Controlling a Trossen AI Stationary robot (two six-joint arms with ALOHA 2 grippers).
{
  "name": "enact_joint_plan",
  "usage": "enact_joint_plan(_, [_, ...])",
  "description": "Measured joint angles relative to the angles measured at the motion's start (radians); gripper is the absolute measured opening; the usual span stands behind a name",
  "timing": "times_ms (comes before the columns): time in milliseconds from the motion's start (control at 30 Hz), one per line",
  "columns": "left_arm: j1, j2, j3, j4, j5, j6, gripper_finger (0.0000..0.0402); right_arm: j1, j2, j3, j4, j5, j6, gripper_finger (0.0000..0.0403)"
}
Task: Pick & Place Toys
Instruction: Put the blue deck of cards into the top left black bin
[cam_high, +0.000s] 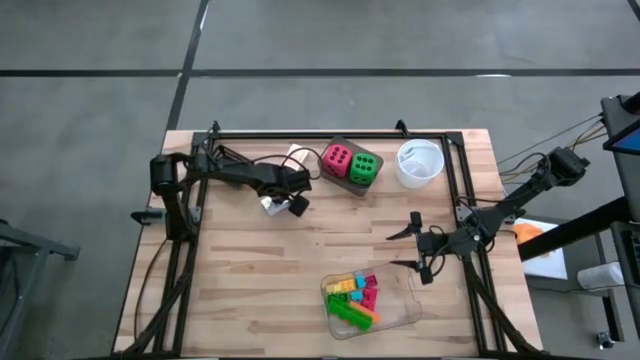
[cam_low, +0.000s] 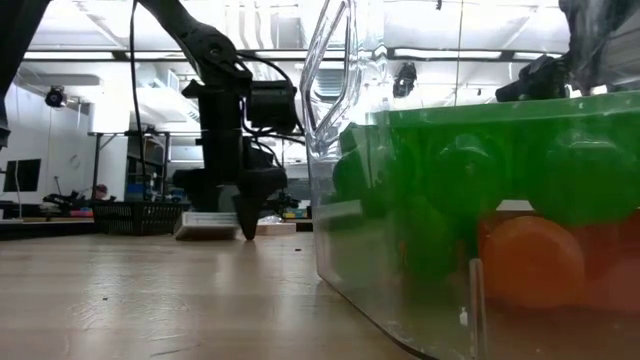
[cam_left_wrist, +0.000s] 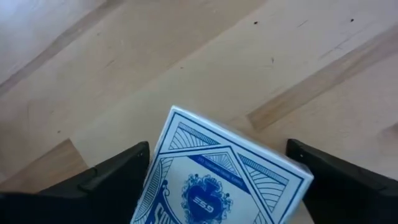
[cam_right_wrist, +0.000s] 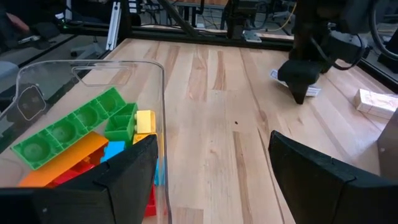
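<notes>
The left gripper (cam_high: 291, 200) is down on the wooden table (cam_high: 250, 290) left of centre in the high view, its fingers (cam_left_wrist: 112, 177) spread either side of the white-blue card pack (cam_left_wrist: 217, 180), which lies flat between them; I cannot tell whether they touch it. In the left wrist view the pack sits slightly askew, one corner pointing away from the wrist. Just up and right of it stand the pink-red die (cam_high: 337, 159) and the green die (cam_high: 364, 168), touching side by side, with the white round bowl (cam_high: 420, 163) further right. The right gripper (cam_high: 417, 249) hangs at centre-right, fingers wide apart and holding nothing, above the clear plastic tray (cam_high: 402, 312), which holds the long green brick (cam_right_wrist: 68, 127) and the yellow (cam_right_wrist: 145, 121) and orange bricks (cam_right_wrist: 68, 158). A tan block (cam_right_wrist: 377, 101) lies near the table's far edge. Behind is a bright workshop.
</notes>
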Motion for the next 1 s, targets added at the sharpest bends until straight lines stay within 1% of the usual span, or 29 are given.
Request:
enact_joint_plan(167, [-0.006,0.000,0.000,-0.007,-0.013,0.052,0.0305,0.000,0.000,-0.001,-0.003,0.003,0.002,0.0301])
enact_joint_plan(267, [-0.013,0.000,-0.001,-0.018,-0.027,0.063,0.0280,0.000,0.000,-0.001,-0.006,0.003,0.004,0.0301])
enact_joint_plan(500, [-0.026,-0.005,-0.001,-0.065,-0.025,0.063,0.0264,0.000,0.000,-0.002,-0.019,0.019,0.009,0.0301])
enact_joint_plan(700, [-0.029,-0.042,0.003,-0.129,0.024,0.078,0.0261,0.000,0.000,-0.002,-0.025,0.021,0.009,0.0301])
enact_joint_plan(833, [-0.030,-0.069,0.002,-0.154,0.034,0.078,0.0255,0.000,0.000,-0.002,-0.028,0.022,0.009,0.0301])
enact_joint_plan(900, [-0.030,-0.073,0.003,-0.174,0.029,0.080,0.0237,0.000,0.000,-0.002,-0.028,0.022,0.009,0.0301])
enact_joint_plan(933, [-0.030,-0.074,0.003,-0.181,0.028,0.081,0.0222,0.000,0.000,-0.002,-0.028,0.022,0.009,0.0301])
enact_joint_plan(1000, [-0.030,-0.075,-0.006,-0.183,0.027,0.084,0.0178,0.000,0.000,-0.002,-0.028,0.022,0.009,0.0301])
